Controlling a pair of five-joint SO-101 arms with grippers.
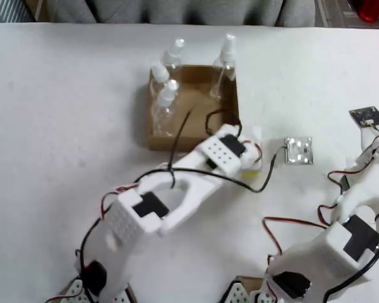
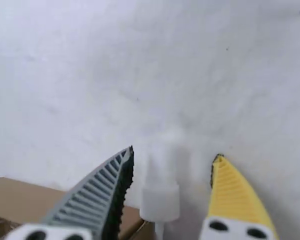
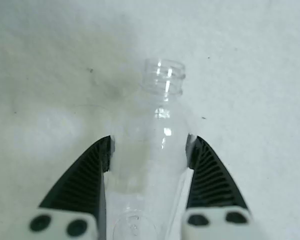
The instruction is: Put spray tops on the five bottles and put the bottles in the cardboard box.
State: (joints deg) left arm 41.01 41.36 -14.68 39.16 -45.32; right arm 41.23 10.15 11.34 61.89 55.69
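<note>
R fingers (image 3: 90,170), black ribbed, clamped on clear round bottle (image 3: 155,135); L fingers (image 2: 105,190) apart round white spray top (image 2: 160,197)

Left arm (image 1: 177,189) extended, jaws apart, right arm (image 1: 341,246) folded, jaws clamped

High camera stares down over the whole worktop (image 1: 63,95) and cardboard box (image 1: 161,142), left wrist camera rides close behind the left gripper (image 2: 175,152) and catches that same box's corner, right wrist camera sits tight over the bottle (image 3: 162,125)!
</note>
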